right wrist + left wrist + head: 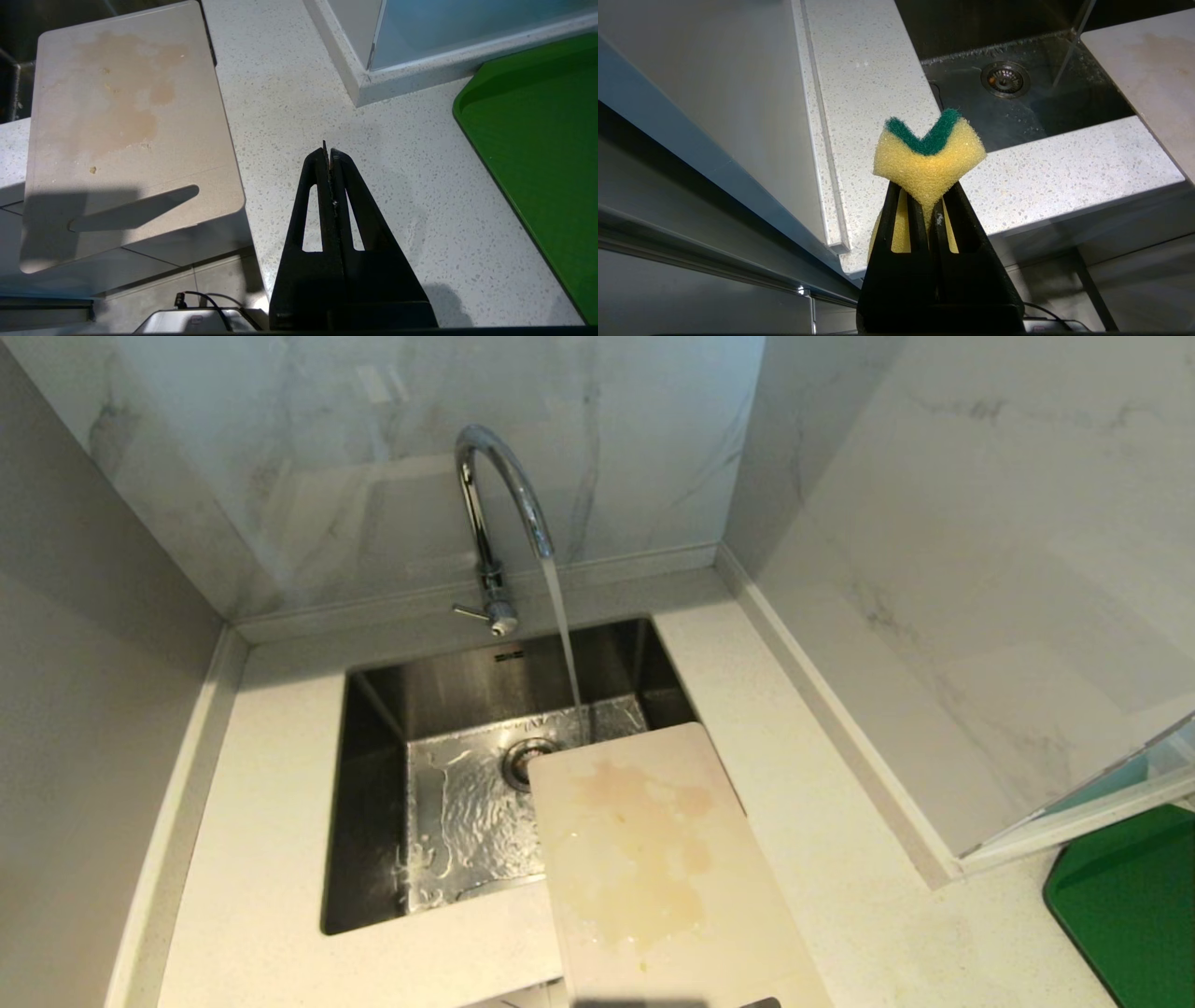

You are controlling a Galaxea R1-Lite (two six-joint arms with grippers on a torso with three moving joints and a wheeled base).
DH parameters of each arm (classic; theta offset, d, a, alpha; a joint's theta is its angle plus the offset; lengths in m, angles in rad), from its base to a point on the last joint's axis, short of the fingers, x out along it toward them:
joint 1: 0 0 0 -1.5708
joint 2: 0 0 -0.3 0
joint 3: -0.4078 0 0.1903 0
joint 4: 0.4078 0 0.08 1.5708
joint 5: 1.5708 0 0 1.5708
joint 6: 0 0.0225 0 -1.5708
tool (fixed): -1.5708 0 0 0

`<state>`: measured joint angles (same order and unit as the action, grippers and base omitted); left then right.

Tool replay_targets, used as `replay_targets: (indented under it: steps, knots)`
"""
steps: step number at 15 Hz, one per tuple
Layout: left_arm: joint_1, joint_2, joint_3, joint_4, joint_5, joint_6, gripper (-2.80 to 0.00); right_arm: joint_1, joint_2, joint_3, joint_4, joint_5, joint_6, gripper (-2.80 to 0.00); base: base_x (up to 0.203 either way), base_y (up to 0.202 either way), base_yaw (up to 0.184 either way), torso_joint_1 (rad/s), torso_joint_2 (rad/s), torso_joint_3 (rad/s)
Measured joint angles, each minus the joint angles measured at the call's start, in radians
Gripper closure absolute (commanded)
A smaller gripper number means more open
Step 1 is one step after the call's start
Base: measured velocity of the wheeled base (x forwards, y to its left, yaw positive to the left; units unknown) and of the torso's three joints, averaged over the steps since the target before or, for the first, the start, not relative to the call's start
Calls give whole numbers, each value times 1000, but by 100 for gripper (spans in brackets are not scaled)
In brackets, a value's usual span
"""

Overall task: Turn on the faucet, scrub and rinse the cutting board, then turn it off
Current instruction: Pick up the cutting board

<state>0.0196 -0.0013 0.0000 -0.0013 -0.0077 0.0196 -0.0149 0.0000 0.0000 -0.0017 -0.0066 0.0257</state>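
Note:
The chrome gooseneck faucet (493, 513) stands behind the sink and water streams from its spout into the basin. The cream-white cutting board (653, 868) lies over the sink's near right corner, with yellowish-brown stains on top; its slot handle (135, 212) hangs past the counter's front edge. My left gripper (930, 198) is shut on a yellow sponge with a green scrub face (928, 149), held in front of the counter, short of the sink. My right gripper (329, 154) is shut and empty above the counter's front edge, to the right of the board (121, 126). Neither arm shows in the head view.
The steel sink (392, 728) is wet, with a round drain (523, 761). A green board (1134, 905) lies on the counter at the far right. Marble walls close in the back and right; a grey panel stands at the left. Speckled white countertop (252, 821) surrounds the sink.

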Motion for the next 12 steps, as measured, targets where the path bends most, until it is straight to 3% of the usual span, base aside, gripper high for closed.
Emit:
replay_targets:
  steps: [12]
  knots:
    - [0, 0, 0, 0, 0, 0, 0, 0, 0, -6, 18, 0, -12, 0, 0, 0, 0, 0, 0, 0]
